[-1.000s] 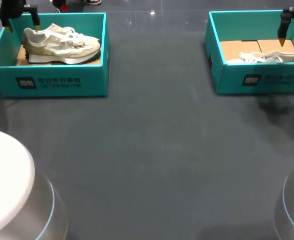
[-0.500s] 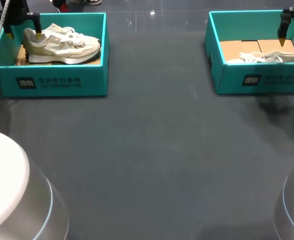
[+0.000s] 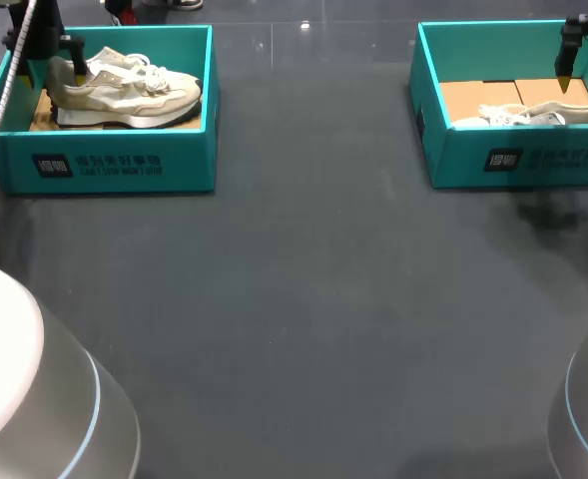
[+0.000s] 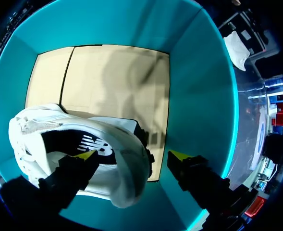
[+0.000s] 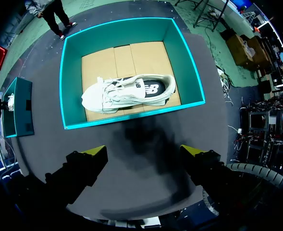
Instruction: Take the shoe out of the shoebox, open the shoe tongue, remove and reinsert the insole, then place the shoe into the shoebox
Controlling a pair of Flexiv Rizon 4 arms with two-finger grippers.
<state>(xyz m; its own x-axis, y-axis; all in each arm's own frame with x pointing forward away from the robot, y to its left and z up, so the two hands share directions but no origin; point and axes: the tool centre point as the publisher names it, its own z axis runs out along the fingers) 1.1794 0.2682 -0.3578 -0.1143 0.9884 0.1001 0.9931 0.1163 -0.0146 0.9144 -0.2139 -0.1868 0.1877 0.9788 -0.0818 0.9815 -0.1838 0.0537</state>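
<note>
Shoe (image 4: 127, 168) heel is straddled by wide-open left fingers (image 4: 86, 155); shoebox (image 4: 194, 96) wall could be snagged on lift. Right fingers (image 5: 83, 166) wide, empty.

A dark grey table (image 3: 303, 299) carries two open teal boxes, set well apart along its far edge: the left shoebox (image 3: 114, 165) near the left corner, the right shoebox (image 3: 533, 160) near the right corner.

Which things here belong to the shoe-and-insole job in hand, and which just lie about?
In hand: cream-and-white mesh trainer; its teal cardboard shoebox; left tool, open astride the trainer's heel.
Lying about: second white trainer in second teal shoebox under the open right tool; dark grey table.
</note>
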